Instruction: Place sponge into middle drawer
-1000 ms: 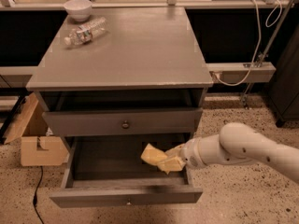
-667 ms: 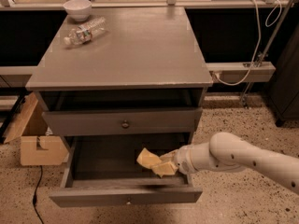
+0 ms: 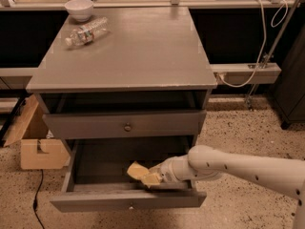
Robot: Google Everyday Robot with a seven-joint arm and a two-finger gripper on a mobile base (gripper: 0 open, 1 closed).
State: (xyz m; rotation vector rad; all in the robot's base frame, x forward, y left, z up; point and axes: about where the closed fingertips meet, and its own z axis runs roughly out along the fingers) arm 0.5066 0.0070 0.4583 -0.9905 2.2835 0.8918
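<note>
The pale-yellow sponge (image 3: 139, 172) is inside the open middle drawer (image 3: 95, 162), low over its grey floor near the front right. My gripper (image 3: 153, 176) reaches in from the right on a white arm and is opening at the sponge's right end. The drawer is pulled out below the closed upper drawer (image 3: 125, 124) with its dark round knob. The gripper's far side is hidden by the sponge and the drawer front.
A clear plastic bottle (image 3: 86, 32) lies on the cabinet top (image 3: 143, 46) beside a white bowl (image 3: 79, 8). A cardboard box (image 3: 38, 144) stands on the floor at the left. A cable tray and cords run along the right wall.
My gripper has moved left and lower with the sponge, going deeper into the open middle drawer. The drawer and the things on top have not moved.
</note>
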